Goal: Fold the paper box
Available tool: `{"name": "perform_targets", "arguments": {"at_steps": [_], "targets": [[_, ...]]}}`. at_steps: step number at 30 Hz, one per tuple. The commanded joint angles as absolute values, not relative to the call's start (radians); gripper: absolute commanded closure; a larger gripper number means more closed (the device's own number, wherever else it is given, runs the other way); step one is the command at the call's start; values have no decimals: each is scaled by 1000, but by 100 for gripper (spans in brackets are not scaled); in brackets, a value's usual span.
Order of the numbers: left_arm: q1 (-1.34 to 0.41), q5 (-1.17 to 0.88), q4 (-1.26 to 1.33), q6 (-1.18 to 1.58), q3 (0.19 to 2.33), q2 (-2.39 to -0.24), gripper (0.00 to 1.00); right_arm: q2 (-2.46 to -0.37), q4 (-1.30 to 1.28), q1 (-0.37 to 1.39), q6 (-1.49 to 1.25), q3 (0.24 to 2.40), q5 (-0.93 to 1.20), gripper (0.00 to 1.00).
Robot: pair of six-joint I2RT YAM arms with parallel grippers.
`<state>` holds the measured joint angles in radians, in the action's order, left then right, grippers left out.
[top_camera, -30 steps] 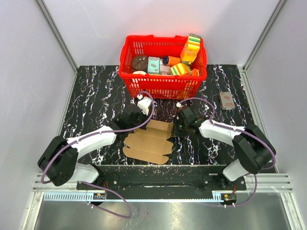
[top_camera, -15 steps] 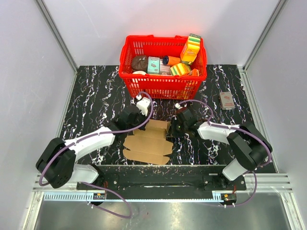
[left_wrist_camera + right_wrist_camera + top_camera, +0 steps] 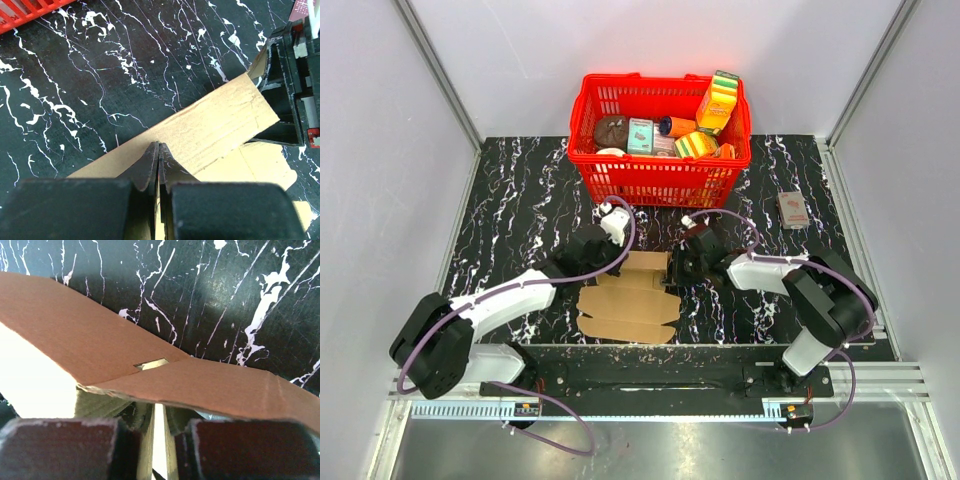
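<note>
Resting on the marbled table (image 3: pixel 520 200) between both arms — paper box (image 3: pixel 628 305), rear flap lifted, right gripper (image 3: pixel 159 415) clamped on that flap's end — left gripper (image 3: pixel 159 150) pinched fully closed, tips against its edge.

Overhead view: bright, even light from above, sharp throughout, only soft shadows on the dark marbled tabletop (image 3: pixel 520 200). Left wrist view: crisp tabletop, but the left tool (image 3: pixel 159 152) up close is blurred. Right wrist view: the right tool (image 3: pixel 159 417) is out of focus, and the paper box (image 3: pixel 75 325) burns out to white at lower left.
</note>
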<state>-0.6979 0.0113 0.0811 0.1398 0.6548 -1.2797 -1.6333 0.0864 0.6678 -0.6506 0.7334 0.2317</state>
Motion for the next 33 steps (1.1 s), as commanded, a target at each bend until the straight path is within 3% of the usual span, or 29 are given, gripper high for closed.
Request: {"name": "perform_targets", "arguments": {"at_steps": [1, 12, 21, 33], "targets": [[-693, -21, 81, 153, 632, -1253, 100, -1672, 106, 676, -657, 752, 252, 85], [-695, -20, 71, 153, 624, -1235, 100, -1660, 52, 675, -635, 765, 223, 84], [-693, -21, 67, 156, 617, -1226, 100, -1464, -283, 676, -545, 830, 20, 80], [-693, -25, 63, 161, 609, -1216, 100, -1427, -220, 676, -528, 859, 32, 80]]}}
